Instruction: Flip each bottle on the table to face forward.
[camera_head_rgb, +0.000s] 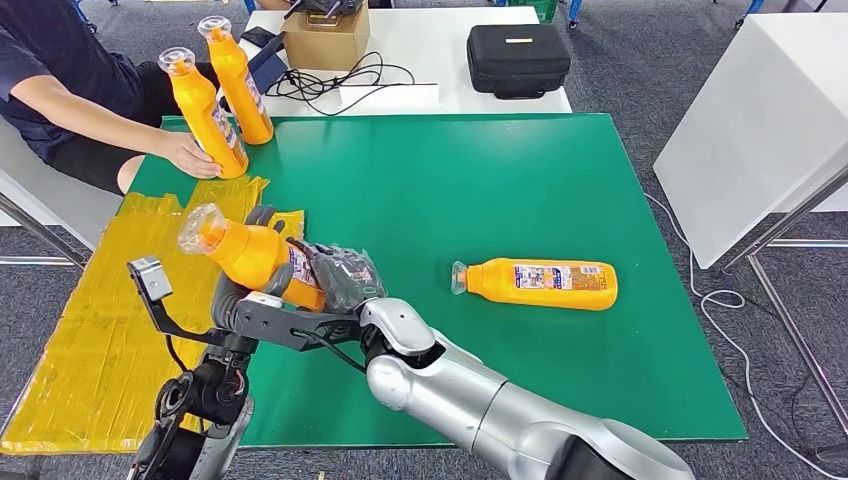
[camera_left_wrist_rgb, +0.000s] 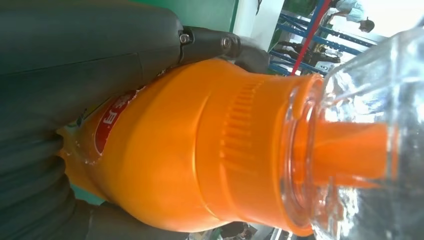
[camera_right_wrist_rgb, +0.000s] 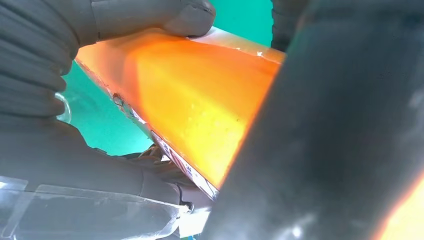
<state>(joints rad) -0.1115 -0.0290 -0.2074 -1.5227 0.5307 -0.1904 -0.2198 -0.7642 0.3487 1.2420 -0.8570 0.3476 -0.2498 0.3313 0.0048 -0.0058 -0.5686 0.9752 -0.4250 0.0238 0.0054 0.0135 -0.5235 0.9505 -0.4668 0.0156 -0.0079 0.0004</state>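
An orange bottle (camera_head_rgb: 250, 255) with a clear cap is held tilted above the near left part of the green mat (camera_head_rgb: 450, 170), cap pointing up and left. My left hand (camera_head_rgb: 232, 300) grips it from below and my right hand (camera_head_rgb: 340, 275) grips its label end. Up close, the bottle (camera_left_wrist_rgb: 200, 160) lies in the left hand (camera_left_wrist_rgb: 75, 65). The right wrist view has its orange body (camera_right_wrist_rgb: 200, 90) under the right hand (camera_right_wrist_rgb: 50, 75). A second orange bottle (camera_head_rgb: 540, 283) lies on its side at mid-right, label up. Two more (camera_head_rgb: 205, 110) (camera_head_rgb: 240, 80) stand upright at the back left.
A seated person's hand (camera_head_rgb: 185, 155) rests on one upright bottle. A yellow sheet (camera_head_rgb: 90, 320) lies on the table's left side. Behind is a white table with a cardboard box (camera_head_rgb: 325, 40), cables (camera_head_rgb: 330, 80) and a black case (camera_head_rgb: 517, 58). A white cabinet (camera_head_rgb: 760, 120) stands right.
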